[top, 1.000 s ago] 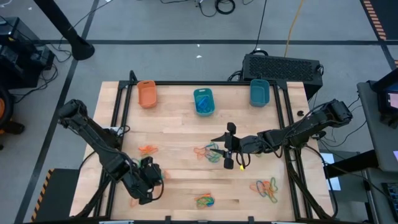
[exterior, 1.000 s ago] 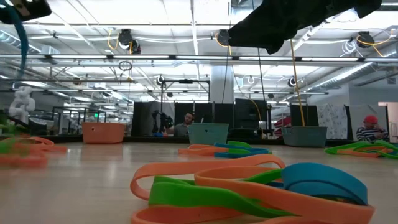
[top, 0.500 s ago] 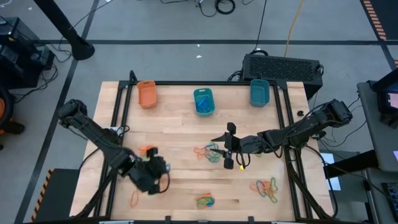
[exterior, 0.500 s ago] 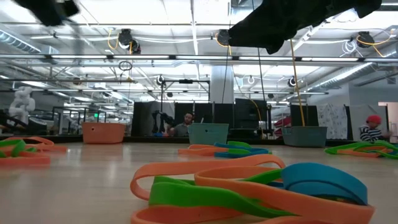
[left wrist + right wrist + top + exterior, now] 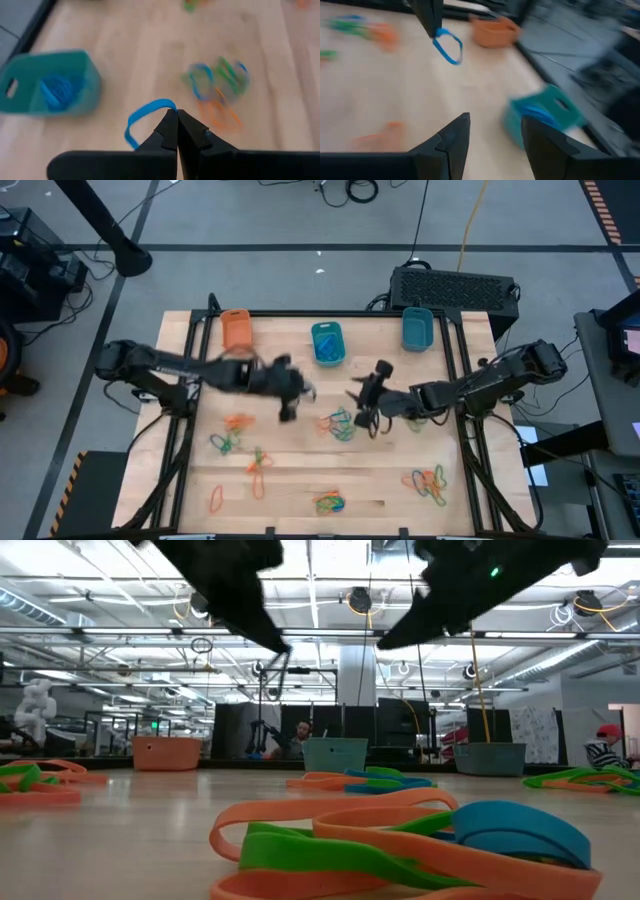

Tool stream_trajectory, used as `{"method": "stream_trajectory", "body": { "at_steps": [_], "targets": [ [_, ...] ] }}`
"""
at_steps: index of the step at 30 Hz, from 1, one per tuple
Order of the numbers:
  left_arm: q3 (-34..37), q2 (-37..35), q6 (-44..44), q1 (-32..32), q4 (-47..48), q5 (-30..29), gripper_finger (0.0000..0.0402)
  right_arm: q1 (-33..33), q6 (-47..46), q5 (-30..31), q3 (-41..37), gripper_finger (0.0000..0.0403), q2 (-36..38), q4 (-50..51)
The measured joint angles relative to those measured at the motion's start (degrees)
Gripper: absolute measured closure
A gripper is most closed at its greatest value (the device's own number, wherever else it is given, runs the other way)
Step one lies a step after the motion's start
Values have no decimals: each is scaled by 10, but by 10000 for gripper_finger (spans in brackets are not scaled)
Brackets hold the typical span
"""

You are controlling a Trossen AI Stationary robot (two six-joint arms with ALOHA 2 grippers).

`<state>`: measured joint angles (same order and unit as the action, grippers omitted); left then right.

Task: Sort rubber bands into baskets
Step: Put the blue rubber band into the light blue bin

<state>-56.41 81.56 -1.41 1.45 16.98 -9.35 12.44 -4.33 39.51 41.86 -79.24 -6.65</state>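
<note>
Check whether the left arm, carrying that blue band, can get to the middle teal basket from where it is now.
Probably yes. The left hand is shut on a blue rubber band above bare table, and the middle teal basket stands close by with its top open. Nothing lies between them; the right hand hangs off to the other side.

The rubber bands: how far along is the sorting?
Early. The middle teal basket already holds blue bands. The left gripper is shut on a blue rubber band above the table; the right gripper is open and empty. Several mixed piles of bands are left.
</note>
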Motion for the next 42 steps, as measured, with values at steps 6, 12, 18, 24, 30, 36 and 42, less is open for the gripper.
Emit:
{"method": "stream_trajectory", "body": {
  "at_steps": [6, 12, 18, 24, 30, 36, 42],
  "targets": [
    [6, 51, -12, -184, -159, 151, 402, -57, -19, 75, -7, 234, -1, 36],
    [-5, 157, -93, -264, -282, 239, 402, -92, -29, 75, -8, 234, -1, 113],
    [-51, 228, -159, -290, -297, 242, 402, -108, -35, 95, -8, 234, 1, 160],
    [-74, 242, -178, -292, -293, 241, 388, -132, 4, 65, -8, 234, 1, 143],
    [-92, 242, -203, -292, -245, 232, 322, -158, 10, 53, -8, 234, 1, 143],
    [-114, 242, -203, -293, -199, 225, 273, -170, 14, 0, -8, 234, 1, 142],
    [-146, 242, -178, -294, -112, 200, 262, -168, 22, -9, -8, 234, 1, 145]
  ]
}}
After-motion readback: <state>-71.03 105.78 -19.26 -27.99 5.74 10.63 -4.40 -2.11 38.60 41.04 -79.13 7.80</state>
